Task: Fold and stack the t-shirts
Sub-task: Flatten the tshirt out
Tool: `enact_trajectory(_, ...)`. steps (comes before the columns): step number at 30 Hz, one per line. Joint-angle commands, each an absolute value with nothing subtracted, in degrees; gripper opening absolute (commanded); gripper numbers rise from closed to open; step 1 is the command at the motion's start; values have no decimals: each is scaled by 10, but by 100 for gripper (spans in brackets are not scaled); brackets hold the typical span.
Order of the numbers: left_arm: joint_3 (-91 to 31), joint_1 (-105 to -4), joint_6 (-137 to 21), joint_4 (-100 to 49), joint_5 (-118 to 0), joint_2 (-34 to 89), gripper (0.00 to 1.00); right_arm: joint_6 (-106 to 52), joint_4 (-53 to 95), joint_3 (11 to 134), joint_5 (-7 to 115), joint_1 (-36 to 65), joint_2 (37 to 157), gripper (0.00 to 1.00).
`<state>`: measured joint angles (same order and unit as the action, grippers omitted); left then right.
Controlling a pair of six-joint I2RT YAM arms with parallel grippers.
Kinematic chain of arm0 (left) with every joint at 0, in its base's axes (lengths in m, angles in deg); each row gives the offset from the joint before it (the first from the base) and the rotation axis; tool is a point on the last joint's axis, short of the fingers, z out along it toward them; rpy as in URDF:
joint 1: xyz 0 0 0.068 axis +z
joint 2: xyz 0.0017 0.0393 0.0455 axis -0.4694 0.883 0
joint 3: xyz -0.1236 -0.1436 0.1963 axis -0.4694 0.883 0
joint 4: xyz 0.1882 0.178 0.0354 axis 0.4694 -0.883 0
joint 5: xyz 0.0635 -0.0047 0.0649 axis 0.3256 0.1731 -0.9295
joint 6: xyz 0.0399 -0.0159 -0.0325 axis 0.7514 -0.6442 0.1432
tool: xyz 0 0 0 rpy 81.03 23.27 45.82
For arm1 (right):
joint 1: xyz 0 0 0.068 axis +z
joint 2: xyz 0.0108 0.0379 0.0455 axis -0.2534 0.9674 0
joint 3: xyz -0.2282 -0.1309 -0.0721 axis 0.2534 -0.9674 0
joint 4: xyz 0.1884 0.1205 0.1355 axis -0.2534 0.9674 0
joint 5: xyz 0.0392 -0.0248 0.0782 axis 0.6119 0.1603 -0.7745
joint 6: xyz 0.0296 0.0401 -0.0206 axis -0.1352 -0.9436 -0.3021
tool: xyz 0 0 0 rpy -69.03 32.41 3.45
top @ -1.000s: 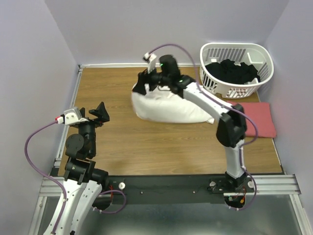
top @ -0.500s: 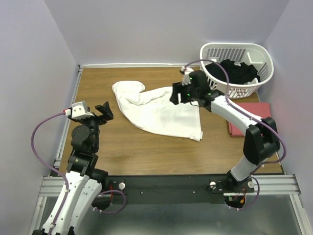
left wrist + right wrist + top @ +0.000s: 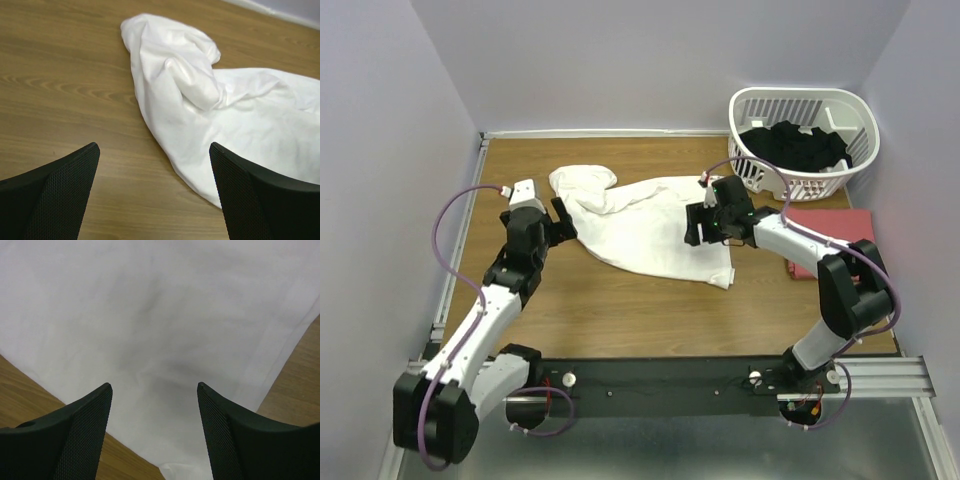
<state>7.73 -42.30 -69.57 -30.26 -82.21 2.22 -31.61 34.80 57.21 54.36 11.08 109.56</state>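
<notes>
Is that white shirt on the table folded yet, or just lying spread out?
Spread out, not folded: the white t-shirt lies mostly flat on the wooden table, its far-left end bunched into wrinkles.

Spread shirt (image 3: pixel 650 225) centre; folded shirt (image 3: pixel 855 228) right, basket (image 3: pixel 790 183) behind it.

1. We see a wood-grain table (image 3: pixel 620 300) filling the middle, its grain running left to right.
2. We find plain pale lavender walls on three sides: a far wall (image 3: pixel 620 60), a left wall (image 3: pixel 380 200) and a right wall (image 3: pixel 925 220).
3. We note a white strip (image 3: pixel 600 132) along the table's far edge.
4. We see a metal rail (image 3: pixel 880 375) along the near edge.
5. We find the light even, with faint shadows.
</notes>
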Motion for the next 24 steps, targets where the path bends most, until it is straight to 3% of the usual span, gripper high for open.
enact_trajectory(1,42,-421,-743,-349,-815,103,99,-310,351,544,535,152,1081,77)
enact_trajectory(7,4,-420,-785,-320,-799,222,98,-270,352,537,564,226,1088,92)
enact_trajectory(21,-160,-420,-741,-305,-794,383,98,-289,355,600,671,208,1138,90)
enact_trajectory(24,-269,-420,-694,-342,-835,445,98,-301,354,621,677,180,1153,89)
